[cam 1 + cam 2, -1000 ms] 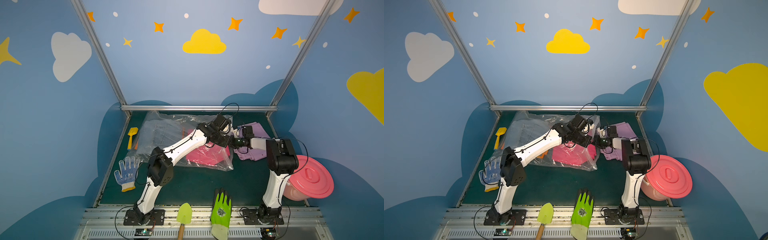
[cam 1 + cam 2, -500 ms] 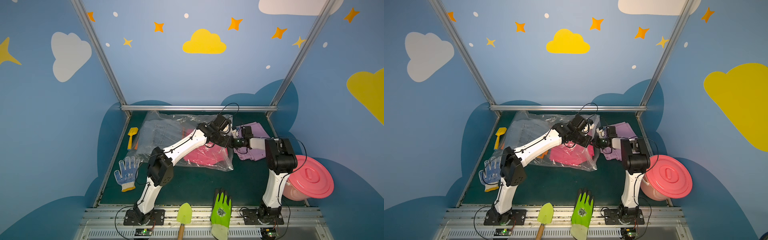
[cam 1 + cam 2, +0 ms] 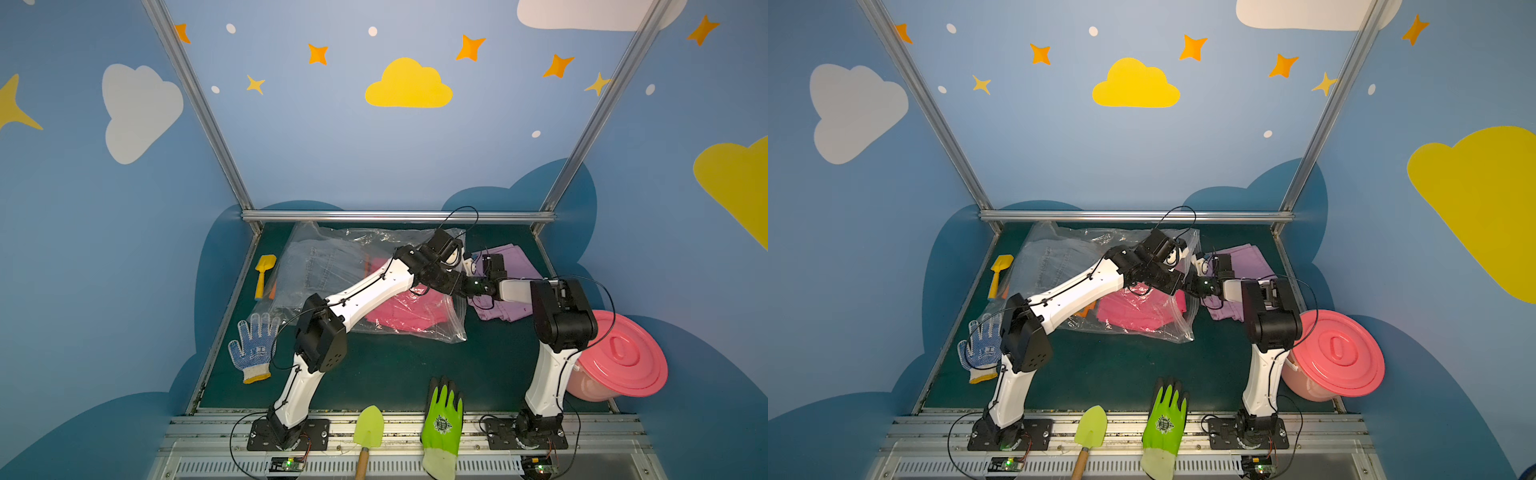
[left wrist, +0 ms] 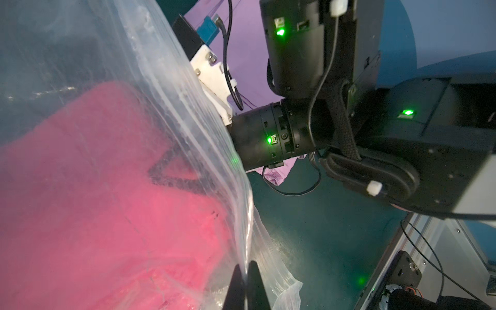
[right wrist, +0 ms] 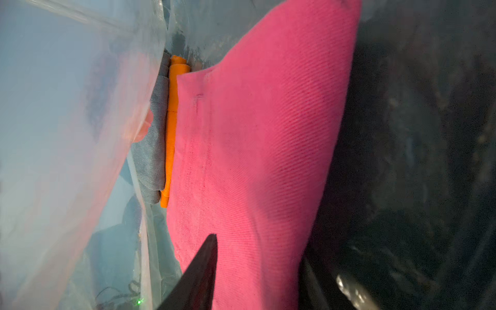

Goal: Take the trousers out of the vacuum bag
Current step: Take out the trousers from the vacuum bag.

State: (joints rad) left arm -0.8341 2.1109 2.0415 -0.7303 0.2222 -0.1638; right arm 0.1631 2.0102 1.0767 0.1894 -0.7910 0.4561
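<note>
Along the front edge of the desk (image 3: pixel 395 365) lie a green glove (image 3: pixel 442 411) and a small trowel (image 3: pixel 368 422), well apart from the work; past the bare middle, the vacuum bag (image 3: pixel 374 241) sprawls across the far half, its mouth turned toward the right edge. The left end effector (image 4: pixel 245 269) is closed on the plastic lip of that mouth, seemingly to keep it raised and taut so the opening does not collapse; the right end effector (image 5: pixel 260 249) reaches in through the gap, its jaws apart on either side of the pink trousers (image 5: pixel 255 134), which lie nearest the mouth and so look like the next to come out. Deeper in the bag, orange trousers (image 5: pixel 173 120) and denim trousers (image 3: pixel 320 266) sit edge to edge; by the far right corner, lilac trousers (image 3: pixel 515 266) rest on the desk outside the bag, already out.
</note>
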